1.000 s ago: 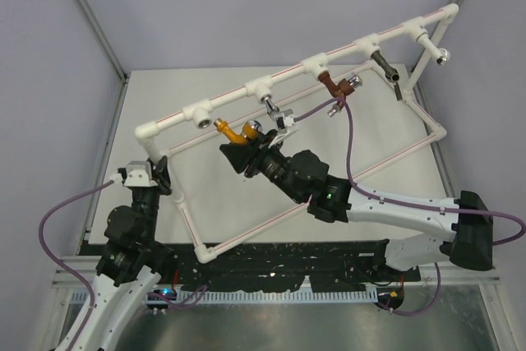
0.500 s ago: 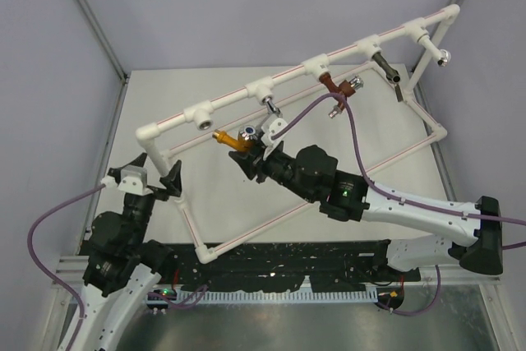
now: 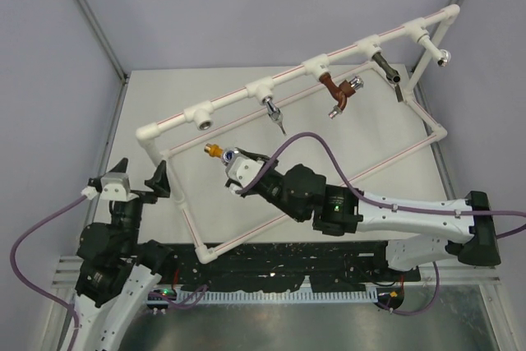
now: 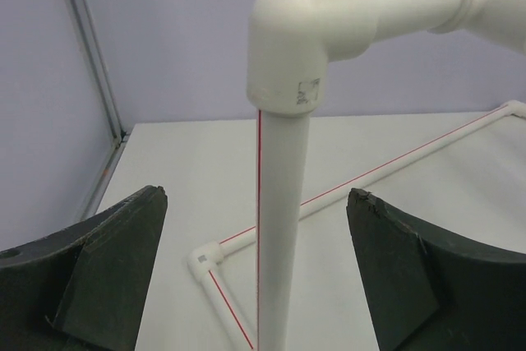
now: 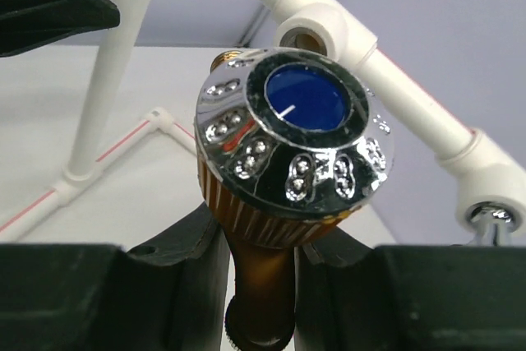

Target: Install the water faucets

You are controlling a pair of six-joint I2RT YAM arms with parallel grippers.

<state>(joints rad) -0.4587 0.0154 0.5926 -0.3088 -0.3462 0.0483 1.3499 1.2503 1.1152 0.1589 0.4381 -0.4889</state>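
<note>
The water faucet (image 3: 220,154) is orange-yellow with a silver knob and blue centre (image 5: 292,133). My right gripper (image 3: 238,172) is shut on its orange body (image 5: 261,252) just below the knob. Its threaded end points up-left, a short way below the empty tee socket (image 3: 202,121) (image 5: 308,37) of the white pipe frame, apart from it. My left gripper (image 3: 137,177) (image 4: 259,203) stands open at the frame's left corner. The upright corner pipe (image 4: 279,203) runs between its fingers (image 4: 123,244) without touching either.
On the upper rail hang a silver tap (image 3: 274,113) (image 5: 491,218), a reddish-brown tap (image 3: 333,88), a dark grey tap (image 3: 388,69) and a silver one at the far end (image 3: 442,55). The frame's lower rails (image 3: 271,215) cross the white table. A purple cable (image 3: 329,150) loops above the right arm.
My left gripper has opened, let go of the corner pipe and moved a little up and left. My right gripper has carried the faucet left and lower, turning it under the empty socket.
</note>
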